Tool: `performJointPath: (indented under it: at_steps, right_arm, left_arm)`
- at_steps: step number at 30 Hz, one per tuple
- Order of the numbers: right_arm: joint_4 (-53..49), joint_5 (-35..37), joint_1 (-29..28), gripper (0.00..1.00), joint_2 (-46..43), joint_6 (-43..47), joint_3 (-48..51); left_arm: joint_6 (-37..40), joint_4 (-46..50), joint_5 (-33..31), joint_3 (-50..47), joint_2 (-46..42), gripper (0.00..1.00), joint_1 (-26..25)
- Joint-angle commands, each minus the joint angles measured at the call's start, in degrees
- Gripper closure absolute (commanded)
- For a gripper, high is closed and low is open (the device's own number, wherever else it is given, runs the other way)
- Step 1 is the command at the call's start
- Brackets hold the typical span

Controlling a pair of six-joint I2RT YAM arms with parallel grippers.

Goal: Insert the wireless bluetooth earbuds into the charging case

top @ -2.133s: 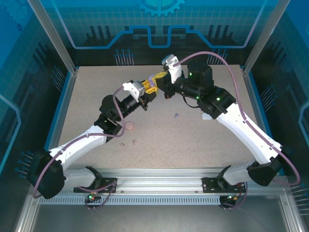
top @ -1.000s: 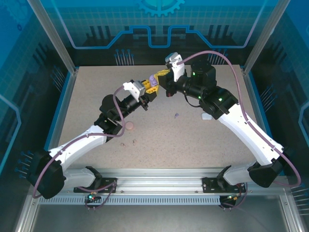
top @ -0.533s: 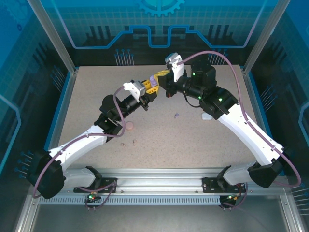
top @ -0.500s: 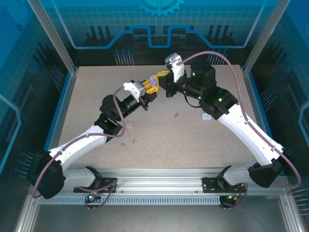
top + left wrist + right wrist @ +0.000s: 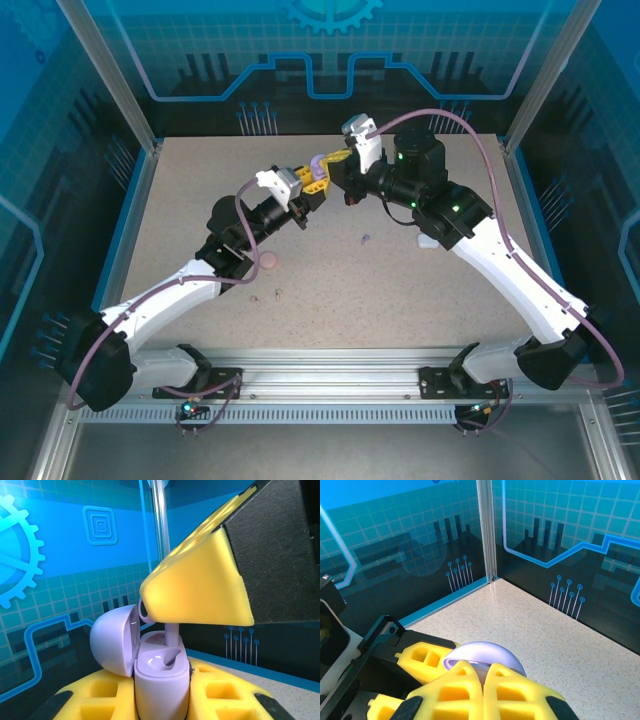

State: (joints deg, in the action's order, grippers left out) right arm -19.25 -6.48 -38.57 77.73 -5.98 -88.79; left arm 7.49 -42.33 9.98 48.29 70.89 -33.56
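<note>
The two arms meet above the far middle of the table (image 5: 180, 200). The left gripper (image 5: 312, 186) is clamped on a purple case (image 5: 318, 166). The right gripper (image 5: 336, 166), fingers together, has its yellow tips right against the top of that case. A purple earbud (image 5: 365, 239) lies near the table's centre. A small round pink thing (image 5: 270, 262) sits just beside the left arm, with two tiny earbuds (image 5: 278, 292) nearer the front edge. A white case (image 5: 428, 242) peeks out from under the right arm.

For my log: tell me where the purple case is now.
Top view, centre rear: the purple charging case is held lid-open between the fingers of the left gripper, under the right gripper.
</note>
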Motion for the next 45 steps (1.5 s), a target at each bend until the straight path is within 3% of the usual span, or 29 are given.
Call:
performJointPath:
  at_steps: [1, 7, 45]
  right_arm:
    - [0.56, -0.11, 0.27, 0.96, -1.35, -0.53, 0.46]
    - [2.52, 2.41, 0.26, 0.98, -2.03, -0.63, -0.09]
    - [-0.83, -0.29, -1.47, 0.99, -0.18, -0.02, 0.27]
  left_arm:
    - [-0.11, -2.05, 1.01, 1.99, 0.21, 1.0, -0.35]
    - [-0.37, -1.91, 1.09, 1.83, 0.3, 1.0, -0.4]
    - [0.25, -1.46, 0.76, 2.34, 0.21, 1.0, -0.55]
